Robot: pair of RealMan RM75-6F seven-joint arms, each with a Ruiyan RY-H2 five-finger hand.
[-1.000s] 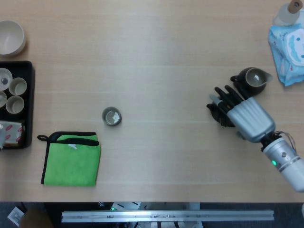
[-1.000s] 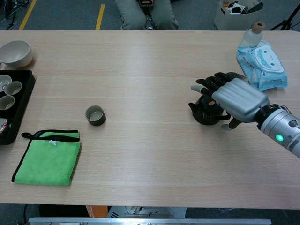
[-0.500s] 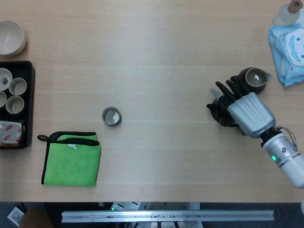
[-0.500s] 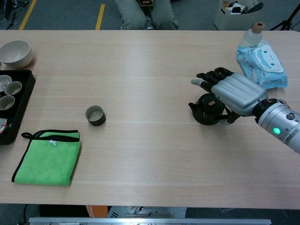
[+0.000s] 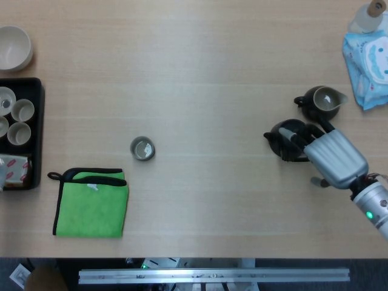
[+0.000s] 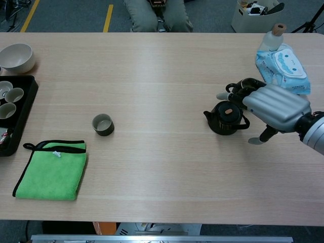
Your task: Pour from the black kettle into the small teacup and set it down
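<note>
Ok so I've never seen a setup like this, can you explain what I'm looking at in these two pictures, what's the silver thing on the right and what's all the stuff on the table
The silver thing is the robot's right hand, a mechanical hand on the end of an arm. One picture looks straight down from the robot's head; the other looks across the table from its chest. Both show the same wooden table at the same moment.

The hand is beside a black kettle, with its fingers reaching over the handle side. I cannot tell whether it has gripped the kettle yet. The left hand is not in either picture.

A small teacup stands alone near the middle-left. In front of it lies a folded green cloth. At the left edge sit a black tray of cups and a pale bowl. Behind the kettle is a dark pitcher, and in the far right corner a blue wipes packet and a bottle.
</note>
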